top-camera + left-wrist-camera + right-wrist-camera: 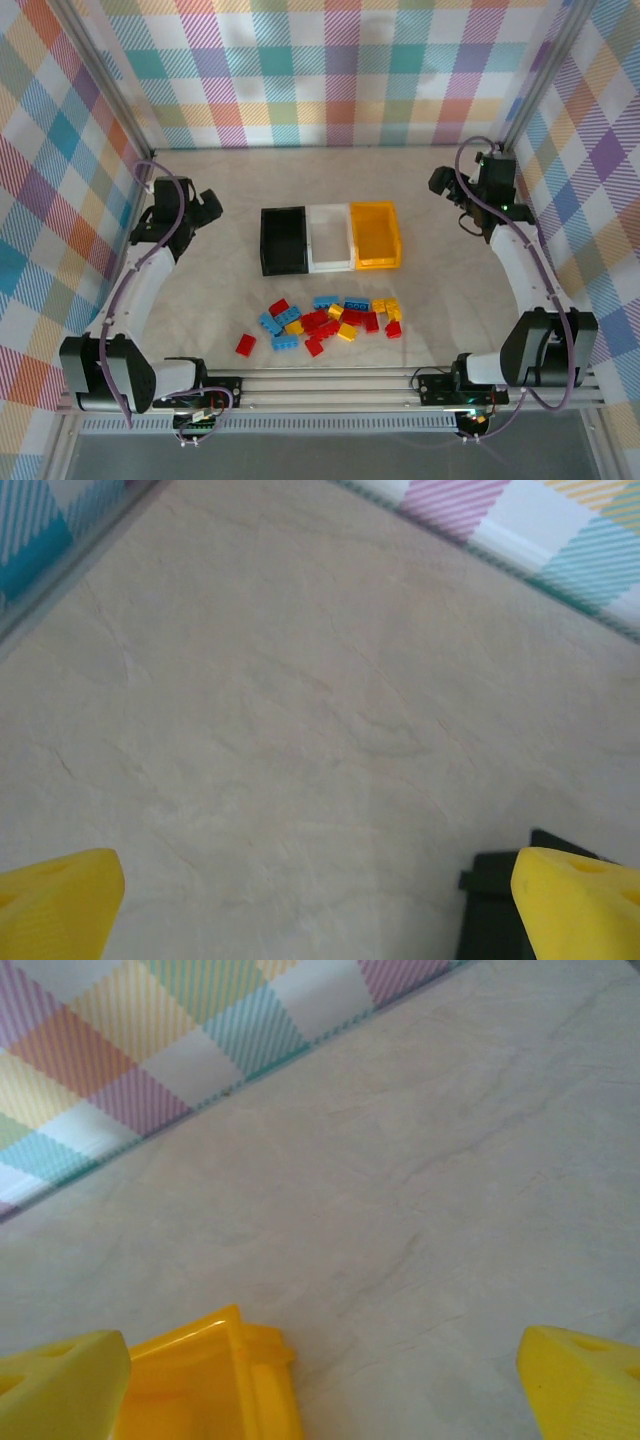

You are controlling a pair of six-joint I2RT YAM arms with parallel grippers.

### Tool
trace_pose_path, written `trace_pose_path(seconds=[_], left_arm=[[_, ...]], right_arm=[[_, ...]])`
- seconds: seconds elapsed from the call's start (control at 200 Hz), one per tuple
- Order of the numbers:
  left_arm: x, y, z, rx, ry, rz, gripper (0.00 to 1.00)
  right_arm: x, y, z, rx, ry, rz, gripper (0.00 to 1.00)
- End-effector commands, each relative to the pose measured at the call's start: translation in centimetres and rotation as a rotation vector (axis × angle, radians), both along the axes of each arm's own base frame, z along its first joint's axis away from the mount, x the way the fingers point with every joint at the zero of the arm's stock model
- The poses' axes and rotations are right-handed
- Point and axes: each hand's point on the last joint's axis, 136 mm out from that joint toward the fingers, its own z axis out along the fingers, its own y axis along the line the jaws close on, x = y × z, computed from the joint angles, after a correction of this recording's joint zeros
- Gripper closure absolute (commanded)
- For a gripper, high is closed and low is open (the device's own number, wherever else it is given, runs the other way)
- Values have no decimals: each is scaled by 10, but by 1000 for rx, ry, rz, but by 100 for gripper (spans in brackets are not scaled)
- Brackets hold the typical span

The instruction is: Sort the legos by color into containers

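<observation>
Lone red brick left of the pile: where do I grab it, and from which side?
Come straight down, jaws across two opposite side walls of the red brick. It sits alone, clear of the pile, so its sides look free.

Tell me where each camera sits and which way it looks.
Top external: above and behind, looking down at table, legos, bins; left arm, right arm show.
Left wrist: on the left arm, facing bare table, black bin corner; yellow fingertips show.
Right wrist: on the right arm, facing yellow-orange bin, wall; fingertips again.
Shared: overhead sees both bins.
</observation>
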Motion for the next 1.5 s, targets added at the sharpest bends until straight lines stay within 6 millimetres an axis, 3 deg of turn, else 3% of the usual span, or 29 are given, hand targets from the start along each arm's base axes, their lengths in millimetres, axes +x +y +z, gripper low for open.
trace_pose_path(seconds=[0.0, 0.25, 0.4, 0.53, 0.805, 0.955, 1.195, 1.38, 1.495], left_arm=[[-27, -14, -1, -109, 92, -4, 0], [-61, -35, -5, -221, 164, -39, 0], [-85, -52, -15, -289, 236, -79, 0], [-103, -60, -11, -330, 233, -104, 0], [-118, -88, -7, -419, 219, -224, 0], [-126, -105, 7, -440, 211, -302, 0], [-147, -127, 16, -444, 231, -420, 0], [-170, -138, 0, -433, 290, -432, 0], [-183, -147, -21, -451, 322, -432, 0]], right_arm=[[-8, 19, 2, 92, 64, 77, 0], [-24, 46, 16, 138, 106, 179, 0], [-46, 57, 23, 155, 159, 207, 0], [-66, 69, 27, 141, 207, 255, 0], [-117, 96, 24, 142, 296, 316, 0], [-143, 108, 23, 142, 366, 361, 0], [-163, 115, 9, 155, 443, 407, 0], [-177, 124, -18, 157, 546, 443, 0], [-186, 129, -33, 132, 596, 452, 0]])
